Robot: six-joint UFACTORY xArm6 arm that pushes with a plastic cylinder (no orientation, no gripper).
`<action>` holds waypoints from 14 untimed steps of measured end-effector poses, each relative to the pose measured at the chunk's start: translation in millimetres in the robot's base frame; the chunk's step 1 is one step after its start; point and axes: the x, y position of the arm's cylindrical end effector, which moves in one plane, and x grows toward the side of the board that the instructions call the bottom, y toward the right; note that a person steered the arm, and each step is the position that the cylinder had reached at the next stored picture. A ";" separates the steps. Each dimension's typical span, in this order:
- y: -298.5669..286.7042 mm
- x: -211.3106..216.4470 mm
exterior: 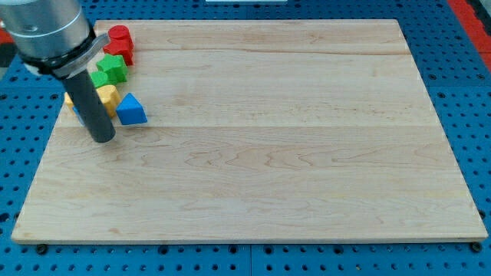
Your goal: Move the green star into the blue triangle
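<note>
Green star (111,69) looks light, hard, slidey; push its top side toward blue triangle (131,110). My tip (103,139) sits below-left, touching nothing; no tool shows.

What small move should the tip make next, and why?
Probably my tip should go round to the view's top of the green star, between it and the red block. My tip now rests at the view's bottom-left of the blue triangle, below the cluster. The star lies above the triangle, with a yellow block near between, so a push must come from above.
</note>
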 end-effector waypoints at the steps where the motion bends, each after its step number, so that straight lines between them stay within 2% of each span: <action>1: -86.8 7.4; 3: -87.6 -6.9; 5: -87.5 -120.1; 7: -53.1 -160.4; 9: 17.8 -147.9; 11: 35.8 -129.4; 14: 76.9 -134.0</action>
